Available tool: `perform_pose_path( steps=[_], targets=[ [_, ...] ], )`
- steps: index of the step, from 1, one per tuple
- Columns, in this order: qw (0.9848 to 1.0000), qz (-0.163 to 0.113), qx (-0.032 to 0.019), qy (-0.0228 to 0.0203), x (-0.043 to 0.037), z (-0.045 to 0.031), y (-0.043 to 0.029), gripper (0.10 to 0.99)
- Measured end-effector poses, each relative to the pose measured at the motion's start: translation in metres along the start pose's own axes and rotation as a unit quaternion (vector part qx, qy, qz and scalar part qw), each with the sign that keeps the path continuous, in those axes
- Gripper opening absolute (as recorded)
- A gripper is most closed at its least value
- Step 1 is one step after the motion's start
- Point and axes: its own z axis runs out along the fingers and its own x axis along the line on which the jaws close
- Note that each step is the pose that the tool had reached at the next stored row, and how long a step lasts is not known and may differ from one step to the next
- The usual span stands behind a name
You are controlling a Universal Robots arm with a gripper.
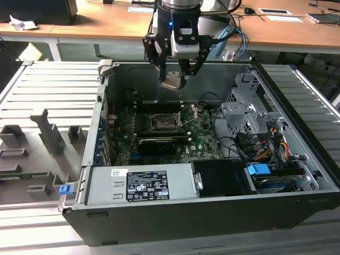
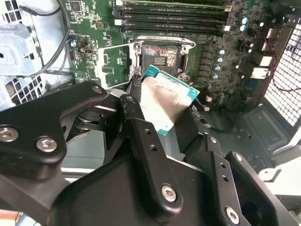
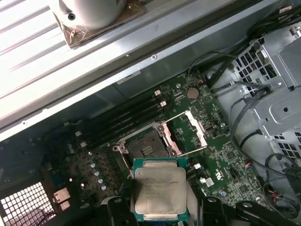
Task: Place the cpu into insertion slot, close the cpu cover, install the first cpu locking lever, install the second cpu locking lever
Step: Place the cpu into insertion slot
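Chip [image 1: 170, 83] sits pinched by its edges in my gripper [image 1: 174, 77], jaws closed only to the chip's width, and hangs near the case's rim. In the exterior view the socket [image 1: 163, 123] lies toward six o'clock from it, well below and apart, bare inside. Its cover [image 3: 188, 134] stands swung open beside the socket, off the seat. The chip is slightly oblong, its long side along the gripper fingers, and its face looks tilted against the green board [image 1: 204, 141]. Cables [image 1: 234, 143] crowd three o'clock; I judge the drop itself unobstructed.
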Motion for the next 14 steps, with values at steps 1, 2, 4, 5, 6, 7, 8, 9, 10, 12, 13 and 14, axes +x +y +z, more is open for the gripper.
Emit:
perform_pose_path(
  steps=[1,2,4,5,6,7,8,9,10,12,13,14],
  targets=[
    [1.0,0.001,0.0001,0.0,0.0,0.0004,0.0,0.529],
    [1.0,0.001,0.0001,0.0001,0.0,0.001,-0.0001,0.529],
    [1.0,0.003,0.0002,0.0004,0.0,0.0023,-0.0002,0.529],
    [1.0,0.004,0.0003,0.0004,0.0,0.0026,-0.0002,0.529],
    [1.0,0.005,0.0003,0.0003,-0.0001,0.003,-0.0003,0.529],
    [1.0,0.007,0.0003,0.0001,-0.0001,0.0033,-0.0003,0.529],
    [1.0,0.009,0.0001,-0.0001,-0.0001,0.0036,-0.0003,0.529],
    [0.9999,0.014,0.0,-0.0005,-0.0001,0.0042,-0.0004,0.529],
    [0.9998,0.018,0.0,-0.0008,-0.0001,0.0045,-0.0004,0.529],
    [0.9995,0.031,-0.0003,-0.002,-0.0001,0.0055,-0.0005,0.529],
    [0.9994,0.036,-0.0003,-0.0025,-0.0001,0.0059,-0.0005,0.529],
    [0.9991,0.042,-0.0002,-0.0031,-0.0001,0.0069,-0.0006,0.529]
  ],
)
